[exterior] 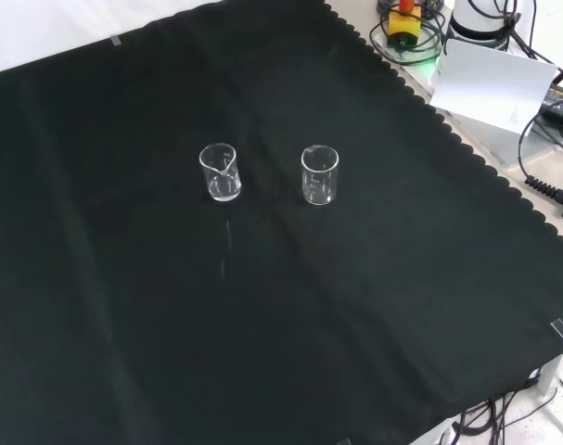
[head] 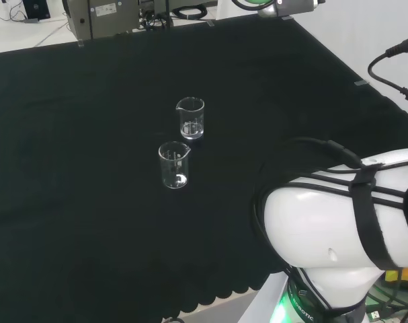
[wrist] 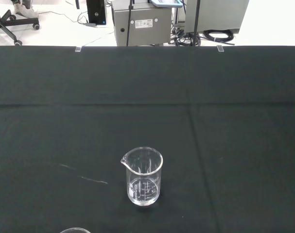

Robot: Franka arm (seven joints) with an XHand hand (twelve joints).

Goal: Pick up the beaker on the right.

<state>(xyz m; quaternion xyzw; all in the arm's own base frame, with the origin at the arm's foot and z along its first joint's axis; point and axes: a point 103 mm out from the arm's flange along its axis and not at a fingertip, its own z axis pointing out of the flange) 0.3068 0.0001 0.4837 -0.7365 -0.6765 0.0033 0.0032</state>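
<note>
Head view: two clear beakers stand upright on the black cloth of the bench [head: 89,134], the farther beaker [head: 191,118] just beyond the nearer beaker [head: 174,165], apart from each other. Whether the hand is released or clenched, I cannot tell.

Front view: same pair side by side, left beaker [exterior: 220,172] and right beaker [exterior: 319,174], both untouched.

Wrist view: one spouted beaker [wrist: 143,176] stands upright and alone on the cloth, a second rim [wrist: 75,230] peeking in at the picture's edge.

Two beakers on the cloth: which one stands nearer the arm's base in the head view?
The nearer beaker, lower in the head view, standing right in the front view. The other beaker stands farther back, left in the front view.
</note>
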